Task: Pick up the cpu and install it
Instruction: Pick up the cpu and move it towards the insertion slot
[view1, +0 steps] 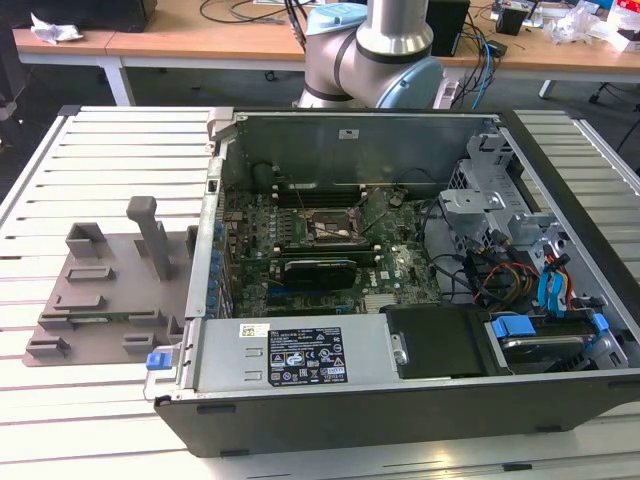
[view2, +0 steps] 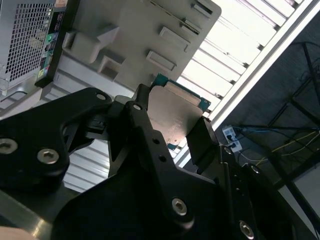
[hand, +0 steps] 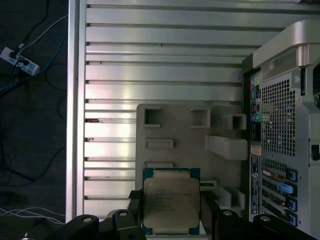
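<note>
We judge the pick-up done and the carry in hand. The gripper (hand: 171, 217) has its black fingers (hand: 207, 215) clenched on opposite edges of the small, flat, silvery-grey square cpu (hand: 171, 197), apparently lifted above the grey plastic fixture tray (hand: 175, 125). Installing should call for level, square alignment.
</note>
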